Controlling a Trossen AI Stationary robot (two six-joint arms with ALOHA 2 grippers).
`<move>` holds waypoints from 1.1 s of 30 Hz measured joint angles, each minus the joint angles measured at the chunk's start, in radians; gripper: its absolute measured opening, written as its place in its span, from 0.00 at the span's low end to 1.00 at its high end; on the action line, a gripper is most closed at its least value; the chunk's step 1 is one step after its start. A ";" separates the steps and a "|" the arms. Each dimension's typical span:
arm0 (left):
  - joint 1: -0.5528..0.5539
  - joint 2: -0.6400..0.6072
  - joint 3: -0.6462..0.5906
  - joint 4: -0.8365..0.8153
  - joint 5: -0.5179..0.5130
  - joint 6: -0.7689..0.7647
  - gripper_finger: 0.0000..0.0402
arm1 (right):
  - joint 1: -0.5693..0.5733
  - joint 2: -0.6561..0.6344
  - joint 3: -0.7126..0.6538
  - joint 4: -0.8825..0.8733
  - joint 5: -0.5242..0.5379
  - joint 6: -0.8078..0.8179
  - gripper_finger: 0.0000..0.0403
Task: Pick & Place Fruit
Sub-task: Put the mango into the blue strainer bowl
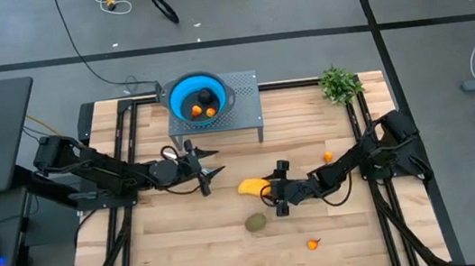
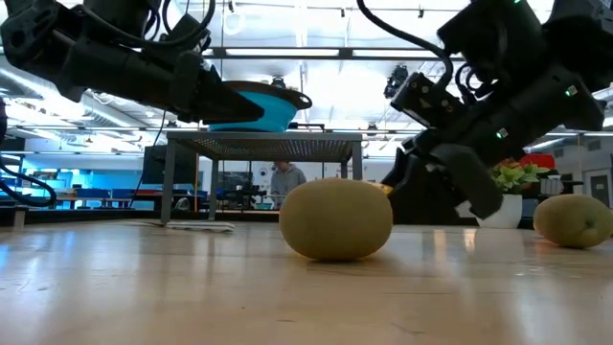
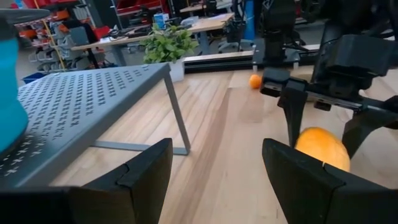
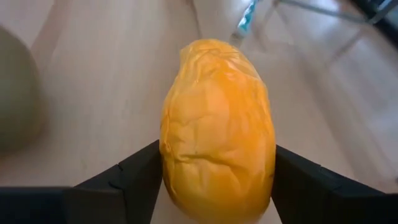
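Note:
The yellow oblong fruit point(image 1: 251, 186) lies mid-table, and my right gripper point(image 1: 273, 188) reaches it from the right and is shut on it; the right wrist view fills with this fruit point(image 4: 217, 124). My left gripper point(image 1: 210, 171) hangs open in front of the stand, touching nothing, its fingers point(image 3: 149, 168) wide apart. One olive-brown oval point(image 1: 256, 223) rests on the wood nearer the front edge. A second oval point(image 2: 575, 218) shows only in the low view. The blue bowl point(image 1: 179, 87) on the grey stand holds the dark ball point(image 1: 205, 97) and orange pieces point(image 1: 203, 112). My right gripper pinches the yellow fruit between its two fingers point(image 4: 134, 171), one on each long side at the fruit's right end point(image 4: 214, 186). The fingers come from the table's right, slanting down, and lie along the fruit. I cannot tell whether the fruit rests on the table.
The grey perforated stand point(image 1: 248, 104) sits at the far middle of the table. A green leafy plant point(image 1: 339, 84) stands at the far right. Loose orange pieces lie near the right arm point(image 1: 327, 155) and near the front point(image 1: 313, 244). A blue-handled knife point(image 4: 247, 15) lies beyond the fruit.

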 joint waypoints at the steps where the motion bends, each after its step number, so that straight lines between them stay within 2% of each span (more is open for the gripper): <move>1: 0.000 0.000 0.000 0.000 0.001 0.000 0.64 | 0.001 0.000 0.000 0.014 0.004 -0.015 0.65; 12: 0.001 0.000 0.000 0.032 0.004 0.007 0.64 | -0.038 -0.001 0.002 0.338 0.161 -0.258 0.65; 15: 0.001 -0.001 0.000 0.063 0.061 0.038 0.64 | -0.061 -0.002 0.026 0.354 0.160 -0.282 0.65; 17: -0.008 -0.020 0.000 0.068 0.055 0.071 0.64 | -0.074 -0.002 0.060 0.348 0.165 -0.298 0.65; 22: -0.036 -0.154 0.000 0.036 -0.015 0.102 0.64 | -0.096 -0.002 0.168 0.261 0.218 -0.356 0.65; 27: -0.057 -0.331 0.000 -0.160 0.060 0.080 0.64 | -0.109 -0.002 0.237 0.117 0.228 -0.359 0.65; 30: -0.055 -0.411 0.000 -0.256 0.086 0.084 0.64 | -0.116 -0.002 0.238 0.118 0.228 -0.359 0.65; 33: -0.048 -0.453 0.000 -0.286 0.090 0.152 0.65 | -0.121 -0.002 0.238 0.140 0.227 -0.378 0.65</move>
